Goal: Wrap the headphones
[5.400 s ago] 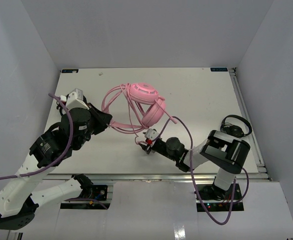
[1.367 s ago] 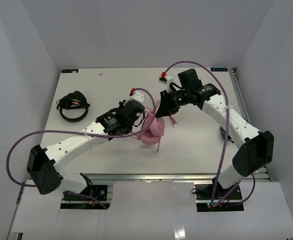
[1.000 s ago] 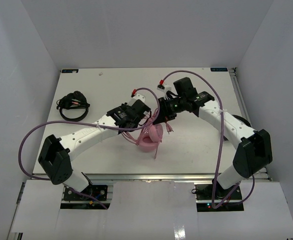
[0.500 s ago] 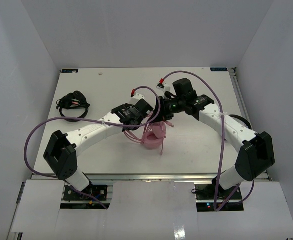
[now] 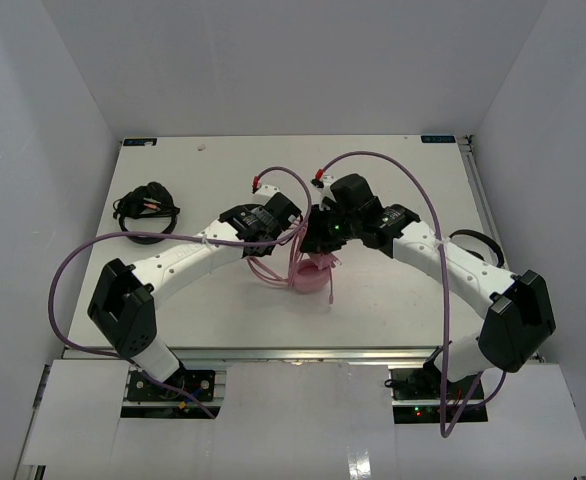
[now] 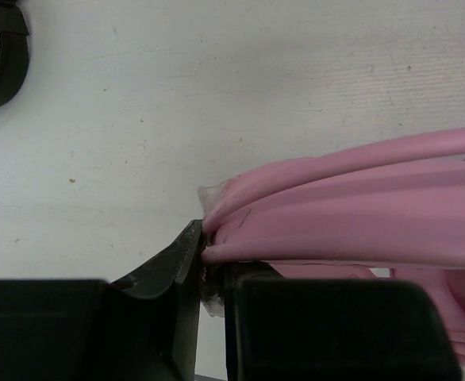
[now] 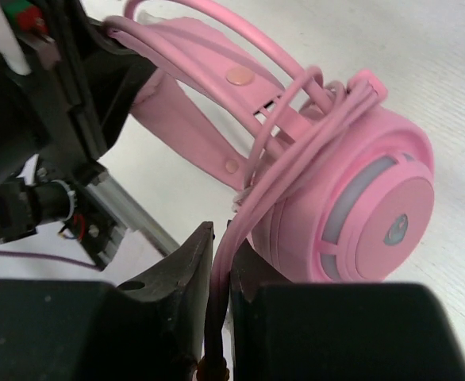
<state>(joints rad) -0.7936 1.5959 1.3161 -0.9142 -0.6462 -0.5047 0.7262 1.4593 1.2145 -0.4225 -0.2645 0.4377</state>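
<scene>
The pink headphones stand at the table's middle, between both grippers. My left gripper is shut on the pink headband, pinching its tubes at the fingertips. My right gripper is shut on the thin pink cable, which runs up from between its fingers and loops several times round the headband above the round ear cup. The other ear cup is hidden.
A black headset lies at the table's left and shows in the left wrist view. Another black headset lies at the right, partly behind my right arm. My left arm's wrist is close beside the right gripper.
</scene>
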